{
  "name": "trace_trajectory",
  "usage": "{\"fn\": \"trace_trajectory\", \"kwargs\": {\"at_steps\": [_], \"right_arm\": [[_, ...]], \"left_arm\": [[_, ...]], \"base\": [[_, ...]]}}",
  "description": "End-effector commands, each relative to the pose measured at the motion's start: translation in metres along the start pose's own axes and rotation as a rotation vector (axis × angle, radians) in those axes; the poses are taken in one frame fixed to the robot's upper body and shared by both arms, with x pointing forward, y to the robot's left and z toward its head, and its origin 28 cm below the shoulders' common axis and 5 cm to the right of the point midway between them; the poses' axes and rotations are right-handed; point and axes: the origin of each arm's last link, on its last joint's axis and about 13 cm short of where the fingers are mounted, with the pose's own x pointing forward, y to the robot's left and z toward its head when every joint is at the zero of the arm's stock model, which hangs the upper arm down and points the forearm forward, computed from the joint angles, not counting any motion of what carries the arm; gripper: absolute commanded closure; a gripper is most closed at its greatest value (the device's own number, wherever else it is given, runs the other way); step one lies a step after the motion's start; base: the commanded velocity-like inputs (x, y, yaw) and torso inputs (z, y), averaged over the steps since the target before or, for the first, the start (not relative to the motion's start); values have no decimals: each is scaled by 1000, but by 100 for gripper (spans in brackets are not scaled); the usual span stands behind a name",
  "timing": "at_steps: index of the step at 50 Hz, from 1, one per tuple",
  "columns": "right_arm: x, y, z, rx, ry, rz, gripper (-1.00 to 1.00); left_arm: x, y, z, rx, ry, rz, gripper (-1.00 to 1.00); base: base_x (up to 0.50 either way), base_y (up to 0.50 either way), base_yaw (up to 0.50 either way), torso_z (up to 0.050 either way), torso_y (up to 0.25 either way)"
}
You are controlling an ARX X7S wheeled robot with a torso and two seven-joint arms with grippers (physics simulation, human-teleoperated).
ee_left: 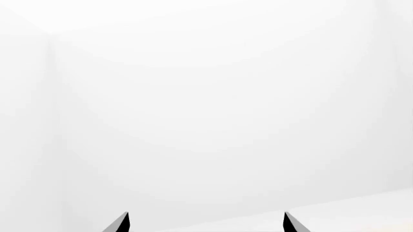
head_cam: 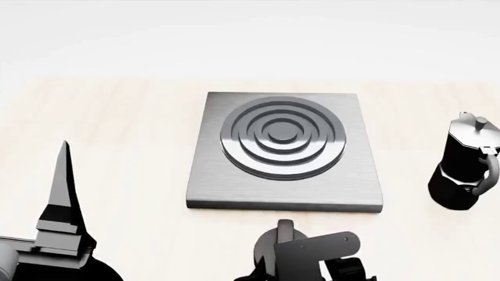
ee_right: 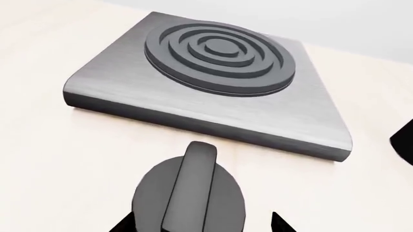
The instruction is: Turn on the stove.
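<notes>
The right gripper (ee_right: pixel 200 224) is hanging with jaws spread wide just above the knob (ee_right: pixel 189 195), which is sitting on the table (ee_right: pixel 45 159) beside the stove (ee_right: pixel 213 79). In the head view a moka pot (head_cam: pixel 467 167) is standing well right; no writing is showing. The left gripper (ee_left: pixel 206 223) is facing blank white, tips parted

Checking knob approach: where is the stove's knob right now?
In the head view the knob sits on the table just in front of the stove, under the right gripper.

The stove (head_cam: pixel 355 181) is brushed grey metal with a dark burner (head_cam: pixel 283 137) of concentric rings. Its knob (ee_right: pixel 189 198) is black, the pot (head_cam: pixel 466 164) glossy black, the table (head_cam: pixel 117 134) pale wood.
</notes>
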Motion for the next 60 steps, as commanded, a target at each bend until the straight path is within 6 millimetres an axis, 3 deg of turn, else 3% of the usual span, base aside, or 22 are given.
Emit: {"fn": "trace_trajectory", "kwargs": {"at_steps": [1, 60], "right_arm": [[3, 0, -4, 2, 19, -1, -100], [19, -5, -21, -16, 36, -54, -100]], "left_arm": [[0, 0, 0, 1, 0, -1, -100], [0, -2, -2, 6, 5, -7, -100]], "base": [[0, 0, 0, 0, 0], [0, 0, 0, 0, 0]]}}
